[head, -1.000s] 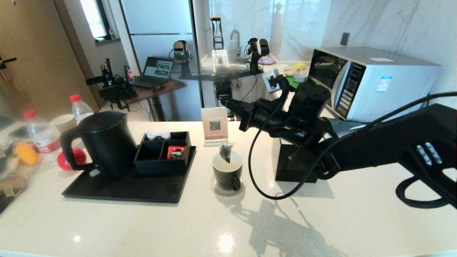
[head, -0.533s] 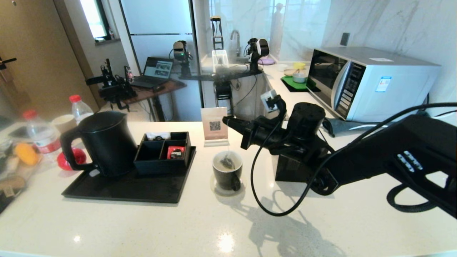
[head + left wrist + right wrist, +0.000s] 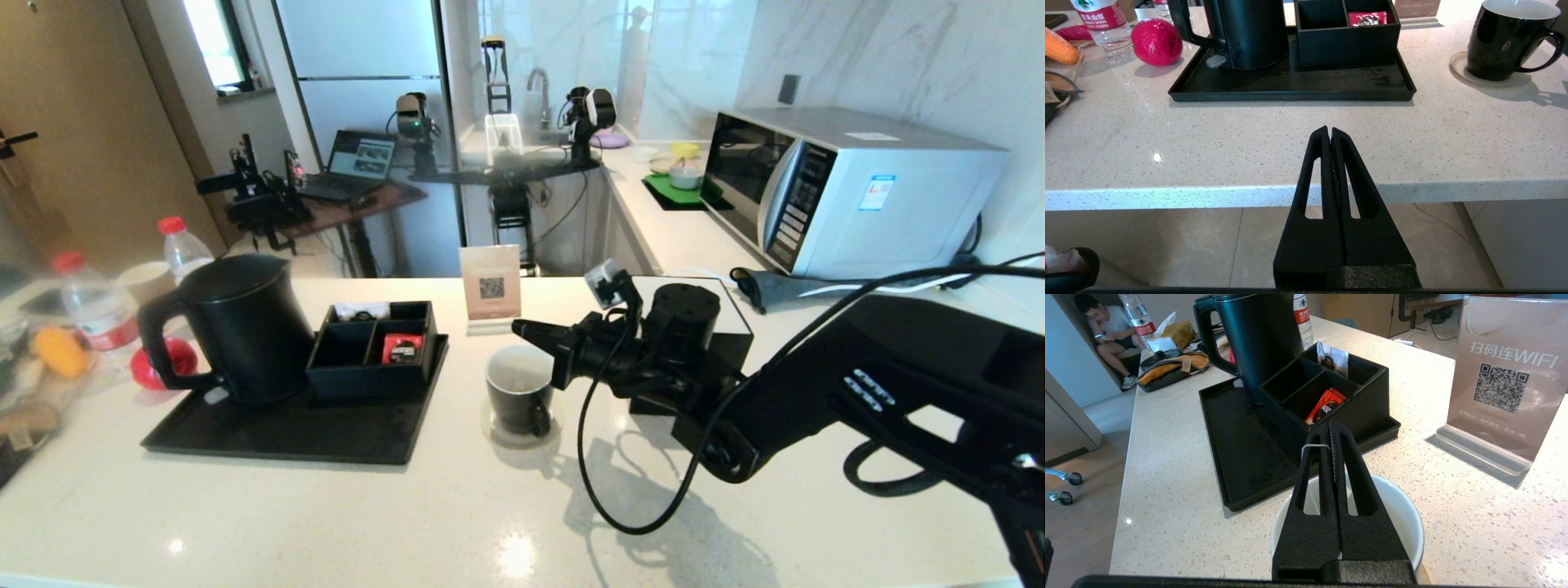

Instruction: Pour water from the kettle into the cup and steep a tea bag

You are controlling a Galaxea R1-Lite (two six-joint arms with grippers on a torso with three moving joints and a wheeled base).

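Note:
The black kettle [image 3: 237,327] stands on the left of a black tray [image 3: 269,433]. Right of the tray, the black cup [image 3: 520,400] with a white inside sits on a coaster. My right gripper [image 3: 516,326] hovers just above the cup's rim, shut on the tea bag's white string [image 3: 1314,446], which loops over one finger and drops into the cup [image 3: 1404,510]. The bag itself is down inside the cup and hidden by the fingers. No water can be made out. My left gripper [image 3: 1329,131] is shut and empty, parked low at the counter's front edge.
A black compartment box [image 3: 375,347] holding a red sachet [image 3: 402,349] sits on the tray beside the kettle. A QR sign [image 3: 491,290] stands behind the cup and a black box [image 3: 735,327] to its right. Bottles [image 3: 98,306], a red ball [image 3: 163,363] and a microwave [image 3: 849,188] line the sides.
My right gripper has come down toward the cup, lowering the hanging tea bag from above the rim to inside it. The left arm has stayed still.

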